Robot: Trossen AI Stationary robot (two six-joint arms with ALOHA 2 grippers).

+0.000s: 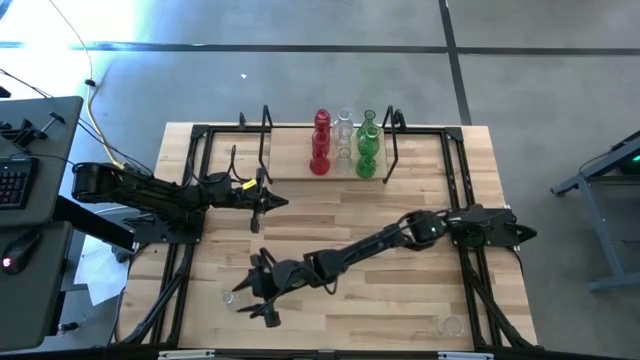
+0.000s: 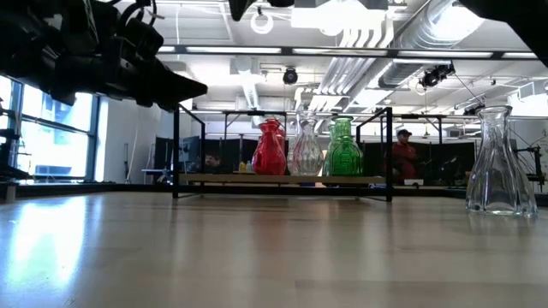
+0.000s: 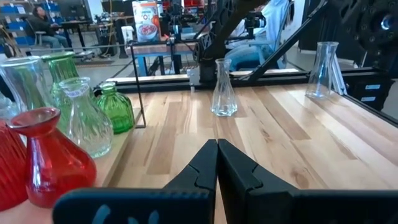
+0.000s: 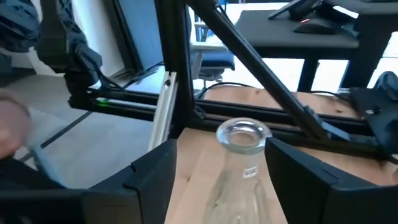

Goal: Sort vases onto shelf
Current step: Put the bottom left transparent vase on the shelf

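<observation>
high: right tool [image 1: 262,300] near front-left of desk [image 1: 420,300], left tool [image 1: 272,201] before shelf [image 1: 290,168] | low: red, clear, green vases [image 2: 306,147] on shelf | left wrist: left tool pinched together, empty | right wrist: right tool wide, clear vase [image 4: 242,168] between fingers [image 4: 152,171], ungripped

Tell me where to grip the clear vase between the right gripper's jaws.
Grip the clear vase at its narrow neck just under the flared rim, coming level from the side. It stands upright and its belly widens downward; the right gripper already has open jaws flanking the neck.
</observation>
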